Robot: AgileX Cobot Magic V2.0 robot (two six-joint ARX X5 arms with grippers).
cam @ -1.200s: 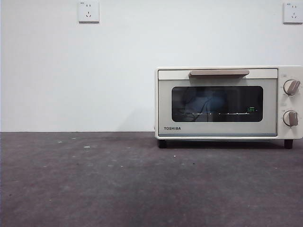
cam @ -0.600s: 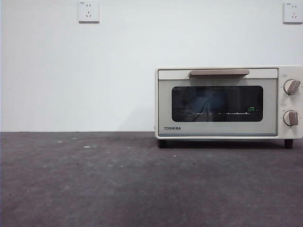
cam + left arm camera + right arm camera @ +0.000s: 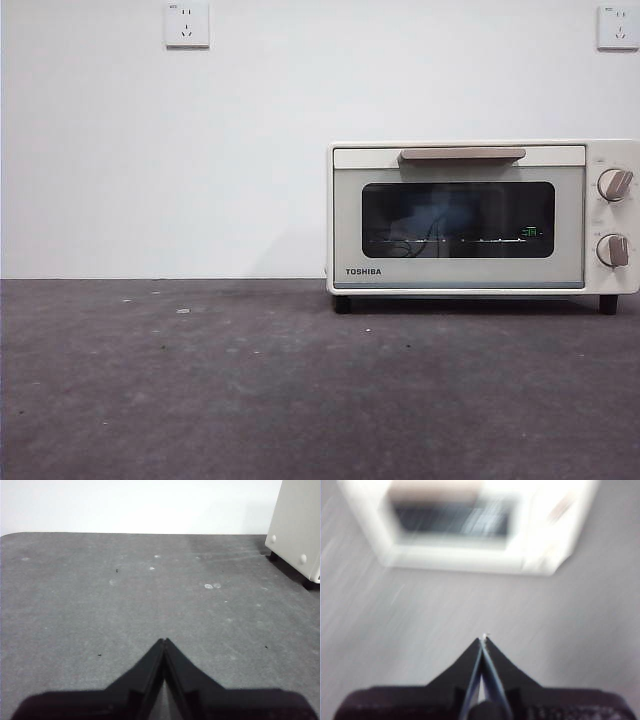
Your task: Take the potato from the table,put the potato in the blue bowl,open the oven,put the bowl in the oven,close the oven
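Note:
The oven (image 3: pixel 482 218) stands at the right of the table (image 3: pixel 250 380) with its door closed and its beige handle (image 3: pixel 462 154) up against the top. A dim bluish patch shows in the dark glass (image 3: pixel 458 220); I cannot tell what it is. The potato and the blue bowl are out of view. My left gripper (image 3: pixel 164 641) hovers shut and empty over bare table, with the oven's side (image 3: pixel 297 530) off at one edge. My right gripper (image 3: pixel 483 639) is shut and empty, pointing at the oven's front (image 3: pixel 470 525), which is blurred in that view. Neither arm shows in the front view.
A white wall with two sockets (image 3: pixel 187 24) rises behind the table. The oven's two knobs (image 3: pixel 613 184) sit at its right side. Small white flecks (image 3: pixel 209 586) dot the table surface.
The bluish patch in the oven's glass has shifted slightly. Nothing else in the front view has moved.

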